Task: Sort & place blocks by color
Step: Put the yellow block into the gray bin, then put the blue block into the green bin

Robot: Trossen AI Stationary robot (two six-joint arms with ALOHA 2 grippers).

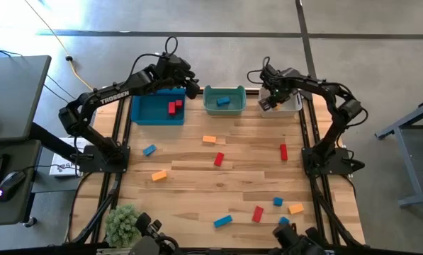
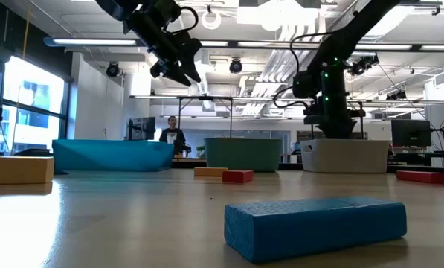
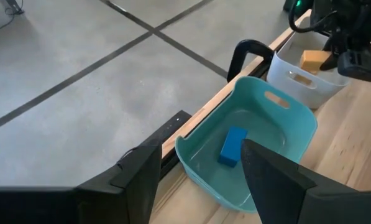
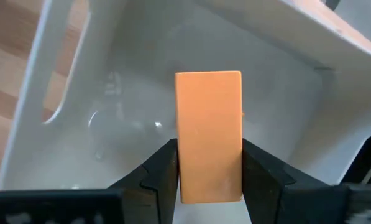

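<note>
An orange block (image 4: pixel 209 134) is between the fingers of the right gripper (image 1: pixel 268 103) above the white bin (image 1: pixel 290 108), upper right of the high view. It should be released only once centred over the bin. The left gripper (image 1: pixel 190 86) is half open, empty, between the blue bin (image 1: pixel 142 111) and the teal bin (image 1: pixel 212 105).

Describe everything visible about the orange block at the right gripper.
The orange block is a plain, matte, solid-coloured rectangular bar with squared edges. It sits lengthwise between the right gripper's two dark fingers, which flank its long sides, directly above the inside of the white bin at the table's far edge. Whether the fingers are pressing it cannot be told.
</note>
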